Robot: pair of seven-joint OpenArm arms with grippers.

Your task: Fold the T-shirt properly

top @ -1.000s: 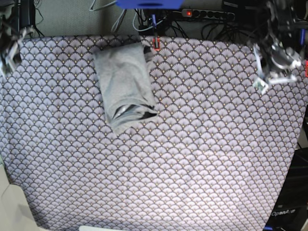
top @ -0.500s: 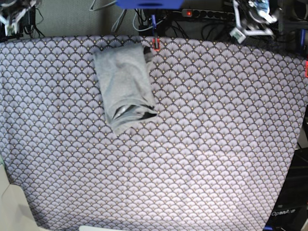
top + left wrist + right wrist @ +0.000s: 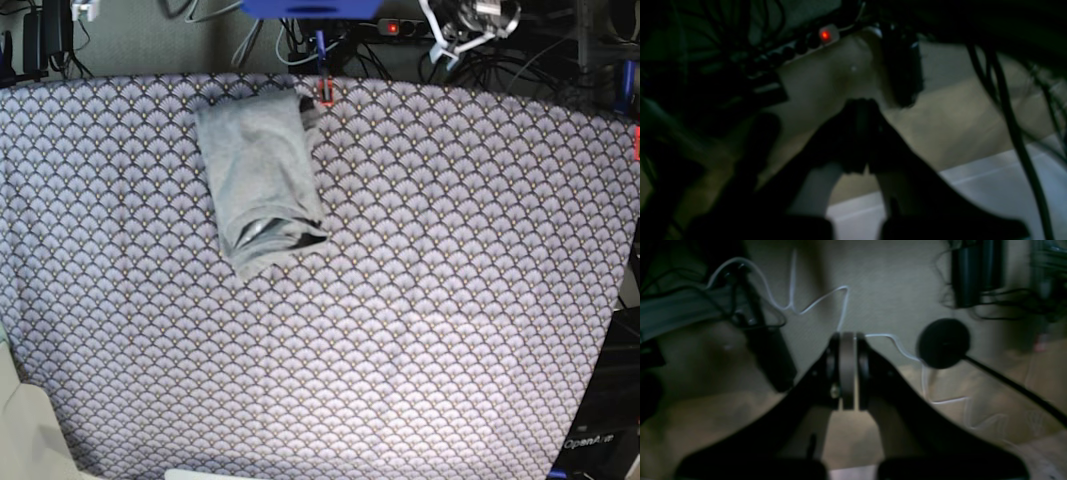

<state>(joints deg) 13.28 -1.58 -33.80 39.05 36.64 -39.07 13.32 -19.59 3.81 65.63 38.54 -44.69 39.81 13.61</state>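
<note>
**Shirt folded on the desk, both my jaws pulled back and closed**

The T-shirt [image 3: 259, 177] lies in the upper left part of the base view as a narrow folded bundle, its long side running from the far edge of the desk [image 3: 420, 300] toward the middle. Its lower end is slightly askew, with a dark opening showing where the layers part. It rests on the purple scallop-patterned cloth [image 3: 400, 380] that covers the whole desk, and nothing lies on top of it or beside it except a small orange-red clip [image 3: 324, 93] just off its upper right corner, at the far edge.

My left jaws [image 3: 862, 133] are pressed together on nothing. They point at a dim floor, with a power strip and its glowing red switch [image 3: 824, 35] in the upper middle of that view and dark cables [image 3: 1013, 126] hanging down the right side. In the base view this arm [image 3: 468, 20] shows at the top edge, right of centre, above the cables behind the desk.

My right jaws [image 3: 847, 370] are also closed, pads flat against each other, empty. Around them I see a white wire [image 3: 820, 300] snaking across the floor, a round black disc [image 3: 943, 342] on a stem to the right, and a dark post [image 3: 768, 350] to the left.
</note>
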